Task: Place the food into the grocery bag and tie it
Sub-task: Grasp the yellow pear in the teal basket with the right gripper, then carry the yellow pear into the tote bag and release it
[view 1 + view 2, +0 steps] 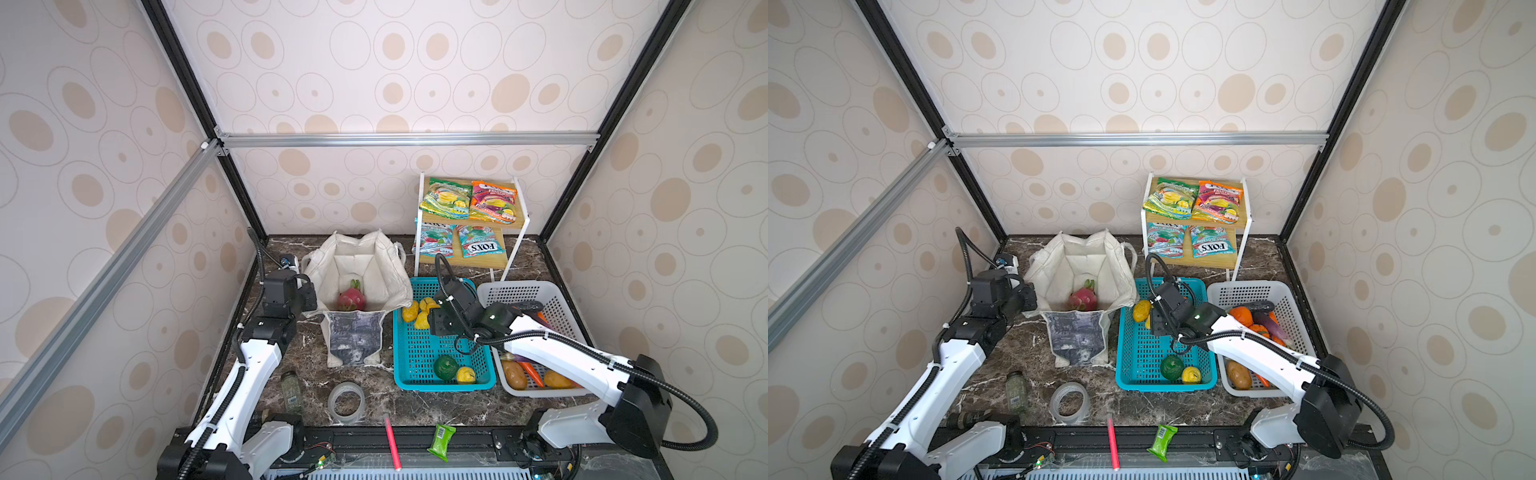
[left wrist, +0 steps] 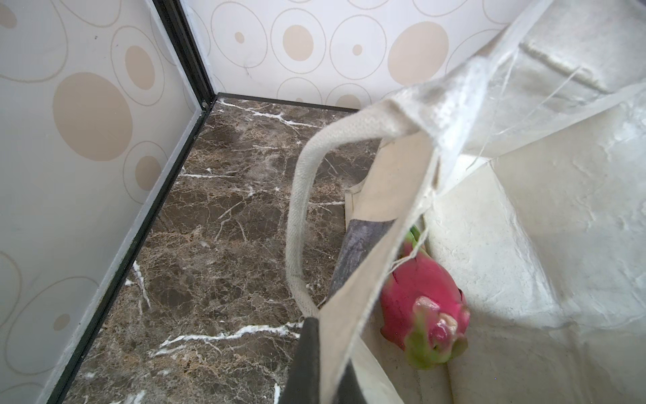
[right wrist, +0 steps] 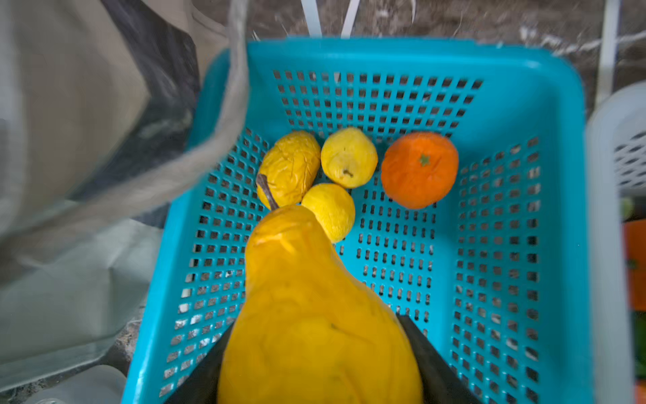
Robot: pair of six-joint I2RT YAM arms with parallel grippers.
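Bright, even light, soft shadows; grocery bag (image 3: 87,105) blurred in the right wrist view.

Pink dragon fruit (image 1: 351,300) inside open tote (image 1: 374,266)

Cream walls (image 1: 415,75) with beige ovals, aluminium crossbar (image 1: 407,139), dark marble tabletop (image 1: 415,407), white-framed wooden shelf (image 1: 465,262)

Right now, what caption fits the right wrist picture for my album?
Fingers grip a yellow pear above the teal basket, three smaller yellow fruits and an orange nearby.
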